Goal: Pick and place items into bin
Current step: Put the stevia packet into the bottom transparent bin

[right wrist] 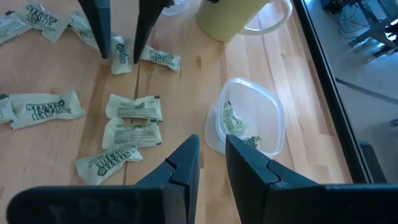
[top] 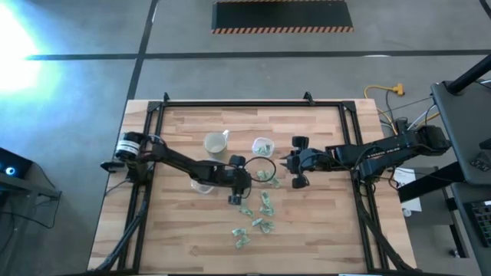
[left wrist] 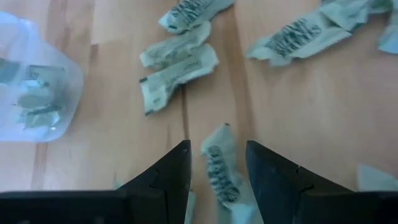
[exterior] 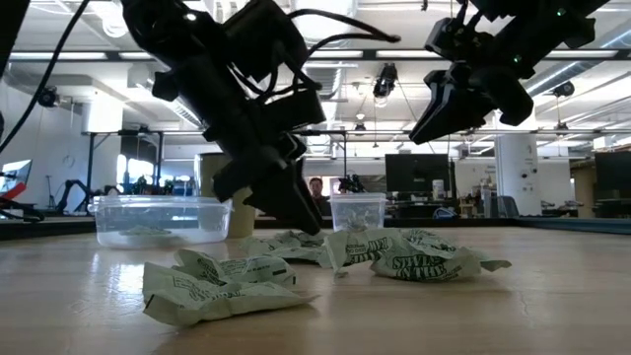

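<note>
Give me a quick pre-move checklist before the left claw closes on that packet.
1. Left claw open: ok.
2. Packet sits between its fingers: ok.
3. Only one packet in the gap: cannot tell, another pale edge shows beside one finger.
4. Clear bin upright, mouth open: ok.
5. Right claw empty, raised beside that bin: ok.
6. Yellowish cup away from the left claw: ok.

1. Both arms (top: 184, 162) dark, jointed, matte black housings.
2. Left arm base: white-and-black cylindrical collar (top: 127, 145).
3. Black cable loop (top: 263, 165) by left wrist.
4. Fingers (left wrist: 171, 177): black, tapered, wedge-shaped plates.
5. Right arm (top: 383, 152): pale lettering on link.
</note>
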Available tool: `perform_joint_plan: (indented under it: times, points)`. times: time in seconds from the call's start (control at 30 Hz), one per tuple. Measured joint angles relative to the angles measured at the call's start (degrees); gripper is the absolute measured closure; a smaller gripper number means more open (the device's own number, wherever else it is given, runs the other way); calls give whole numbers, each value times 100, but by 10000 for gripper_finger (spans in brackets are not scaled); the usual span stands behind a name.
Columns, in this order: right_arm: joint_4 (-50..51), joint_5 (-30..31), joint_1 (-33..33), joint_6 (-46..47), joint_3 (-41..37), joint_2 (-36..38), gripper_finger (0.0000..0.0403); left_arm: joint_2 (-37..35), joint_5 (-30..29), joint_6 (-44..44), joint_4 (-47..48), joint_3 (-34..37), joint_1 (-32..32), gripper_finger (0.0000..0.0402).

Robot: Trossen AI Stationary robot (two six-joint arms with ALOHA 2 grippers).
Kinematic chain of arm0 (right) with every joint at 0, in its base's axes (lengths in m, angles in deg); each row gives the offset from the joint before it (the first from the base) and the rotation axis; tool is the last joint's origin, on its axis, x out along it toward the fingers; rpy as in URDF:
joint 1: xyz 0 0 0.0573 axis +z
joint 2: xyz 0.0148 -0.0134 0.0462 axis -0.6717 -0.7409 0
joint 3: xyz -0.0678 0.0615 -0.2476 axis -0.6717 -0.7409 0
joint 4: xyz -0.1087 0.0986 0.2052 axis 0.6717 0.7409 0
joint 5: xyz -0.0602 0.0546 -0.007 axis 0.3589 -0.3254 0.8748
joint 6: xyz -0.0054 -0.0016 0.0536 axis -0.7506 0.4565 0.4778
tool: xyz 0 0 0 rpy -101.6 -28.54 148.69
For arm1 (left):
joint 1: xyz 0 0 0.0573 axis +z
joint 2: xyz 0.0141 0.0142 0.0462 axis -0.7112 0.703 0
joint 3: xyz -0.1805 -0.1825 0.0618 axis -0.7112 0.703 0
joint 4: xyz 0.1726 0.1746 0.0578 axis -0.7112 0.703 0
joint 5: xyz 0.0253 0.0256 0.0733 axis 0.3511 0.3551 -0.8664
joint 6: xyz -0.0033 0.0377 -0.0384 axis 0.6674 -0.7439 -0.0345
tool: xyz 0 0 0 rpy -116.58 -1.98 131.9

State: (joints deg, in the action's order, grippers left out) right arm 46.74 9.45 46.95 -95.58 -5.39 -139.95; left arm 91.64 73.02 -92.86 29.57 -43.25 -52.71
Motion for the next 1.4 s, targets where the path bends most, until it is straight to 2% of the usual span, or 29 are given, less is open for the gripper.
perform_joint_plan:
  times: [0.43,0.97,1.4]
  points:
    - [-7,0,0,0,-9,0,335,24,223,-13,6,48,55,273]
    - [-7,0,0,39,-9,0,335,31,420,-63,3,69,105,396]
    - [-6,1,0,40,-23,-2,335,-182,371,-67,45,-283,34,396]
